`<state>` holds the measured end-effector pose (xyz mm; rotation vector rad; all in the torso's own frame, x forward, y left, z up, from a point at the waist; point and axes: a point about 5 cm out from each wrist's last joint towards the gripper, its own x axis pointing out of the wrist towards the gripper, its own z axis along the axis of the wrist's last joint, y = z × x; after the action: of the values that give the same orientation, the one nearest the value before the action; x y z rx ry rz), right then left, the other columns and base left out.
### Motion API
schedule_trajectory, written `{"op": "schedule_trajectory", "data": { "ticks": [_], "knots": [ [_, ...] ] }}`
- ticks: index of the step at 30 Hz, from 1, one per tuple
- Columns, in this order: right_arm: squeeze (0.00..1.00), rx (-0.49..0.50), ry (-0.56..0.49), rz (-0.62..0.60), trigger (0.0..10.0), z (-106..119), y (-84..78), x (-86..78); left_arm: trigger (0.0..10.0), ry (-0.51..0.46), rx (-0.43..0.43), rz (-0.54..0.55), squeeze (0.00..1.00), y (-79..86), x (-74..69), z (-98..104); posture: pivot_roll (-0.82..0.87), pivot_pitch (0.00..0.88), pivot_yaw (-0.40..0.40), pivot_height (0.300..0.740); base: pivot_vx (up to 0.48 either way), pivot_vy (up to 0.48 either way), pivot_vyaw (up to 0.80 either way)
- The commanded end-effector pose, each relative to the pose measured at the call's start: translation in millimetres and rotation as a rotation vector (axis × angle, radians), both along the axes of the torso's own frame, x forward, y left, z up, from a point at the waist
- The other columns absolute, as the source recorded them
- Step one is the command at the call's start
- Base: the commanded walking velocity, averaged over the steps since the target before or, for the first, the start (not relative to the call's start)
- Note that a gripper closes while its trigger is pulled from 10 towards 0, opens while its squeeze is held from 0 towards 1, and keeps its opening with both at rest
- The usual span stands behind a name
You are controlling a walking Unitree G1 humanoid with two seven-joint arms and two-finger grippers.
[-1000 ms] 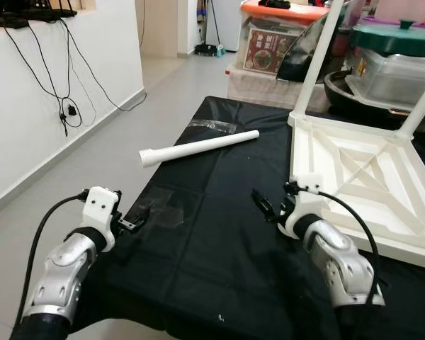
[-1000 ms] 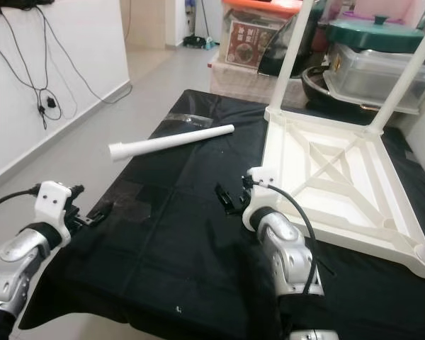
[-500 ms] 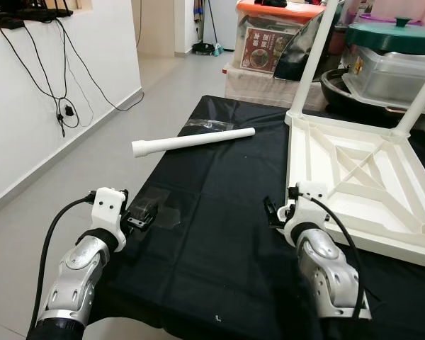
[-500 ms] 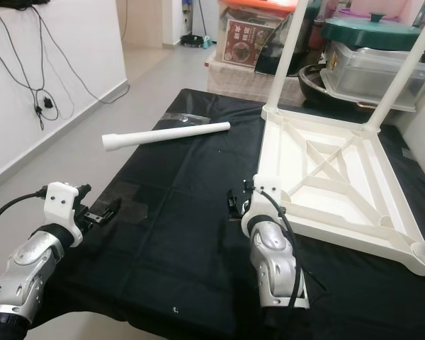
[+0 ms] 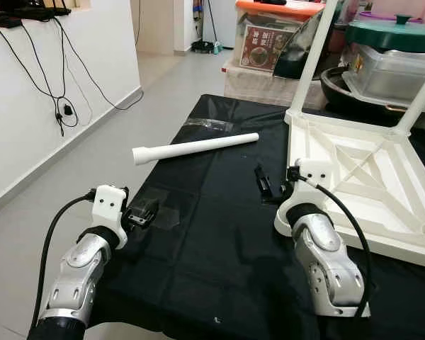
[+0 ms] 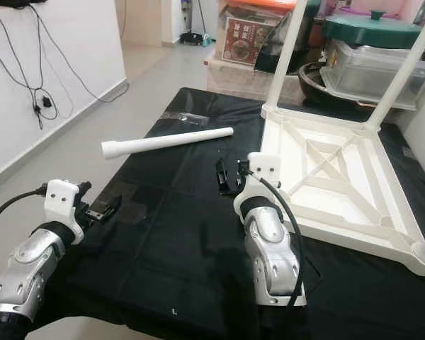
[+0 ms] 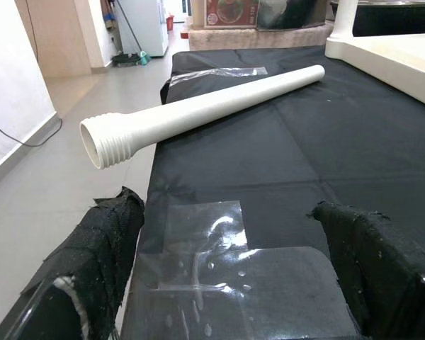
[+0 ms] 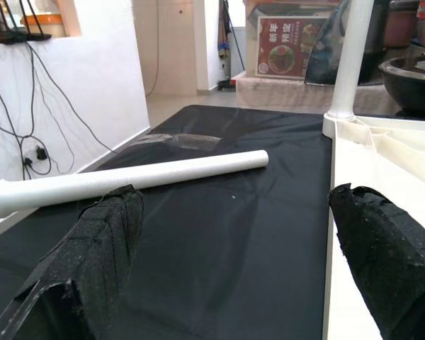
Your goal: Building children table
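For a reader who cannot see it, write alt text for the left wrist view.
A loose white table leg lies on a black cloth, its threaded end jutting past the cloth's edge over the grey floor. The left gripper is open and empty above clear tape stuck to the cloth; the upturned white table edges in beyond.

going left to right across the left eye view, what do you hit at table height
left gripper → loose white table leg → right gripper → upturned white tabletop
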<state>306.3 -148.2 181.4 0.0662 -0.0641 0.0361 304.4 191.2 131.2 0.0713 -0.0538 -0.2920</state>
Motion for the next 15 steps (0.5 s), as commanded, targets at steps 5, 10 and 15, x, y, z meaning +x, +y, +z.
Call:
{"op": "schedule_trajectory", "data": {
  "ticks": [5, 10, 15],
  "knots": [
    [0.00, 0.020, -0.003, 0.029, 10.0, 2.7, 6.3, -4.9, 10.0, -0.015, -0.039, 0.003, 0.00, -2.5, -0.3, 6.6, 0.11, 0.000, -0.074, 0.740, 0.000, 0.000, 0.00],
    [0.00, 0.046, -0.002, 0.039, 10.0, 4.5, 8.5, -3.9, 10.0, -0.043, -0.050, 0.009, 0.00, -0.1, 0.6, 14.6, 0.10, 0.000, -0.074, 0.740, 0.000, 0.096, -0.16],
    [0.00, 0.035, -0.035, 0.044, 10.0, 8.3, 9.0, -2.9, 10.0, -0.073, -0.059, 0.012, 0.00, 1.0, 3.0, 22.4, 0.10, 0.000, -0.076, 0.740, 0.000, 0.480, -0.80]
  ]
}}
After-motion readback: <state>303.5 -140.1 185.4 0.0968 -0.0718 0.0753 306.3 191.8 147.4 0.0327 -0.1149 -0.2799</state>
